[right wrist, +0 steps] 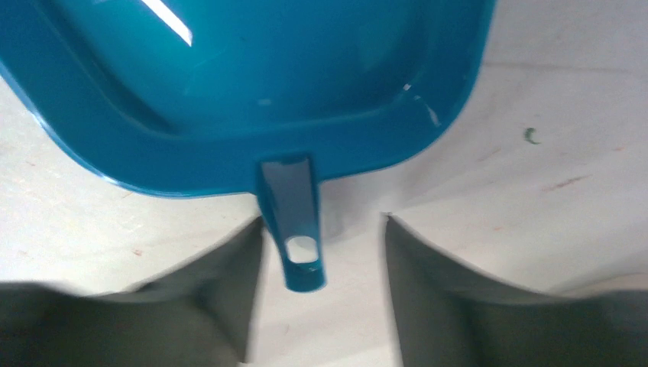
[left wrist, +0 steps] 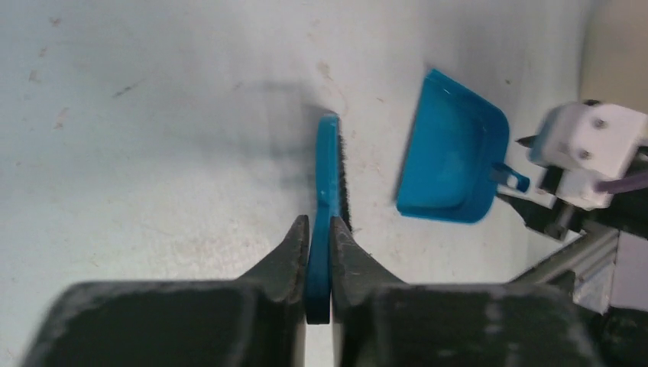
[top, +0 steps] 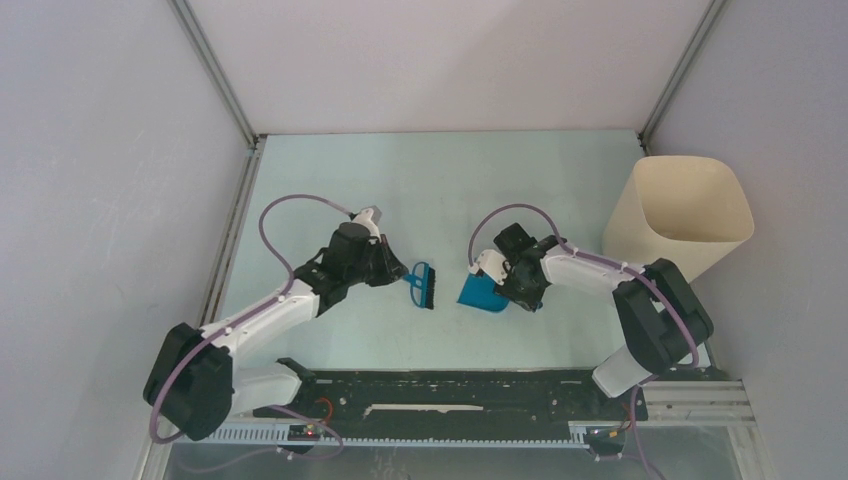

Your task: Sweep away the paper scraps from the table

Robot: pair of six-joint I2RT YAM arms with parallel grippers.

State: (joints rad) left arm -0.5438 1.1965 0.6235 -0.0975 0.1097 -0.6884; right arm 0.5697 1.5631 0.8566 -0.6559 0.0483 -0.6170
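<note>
One paper scrap in sight on the pale mint-green table (top: pixel 420 180)

Top: one tall cream bin (top: pixel 690 215) at the right edge, and one small blue hand brush (top: pixel 423 286) and one blue plastic dustpan (top: pixel 482 293) mid-table. Left wrist: left gripper (left wrist: pixel 319 229) pinches the brush handle. Right wrist: right gripper (right wrist: pixel 322 222) gapes around the pan's handle. One green fleck (right wrist: pixel 531 136), probably feather-light, so brush it, don't pinch.
</note>
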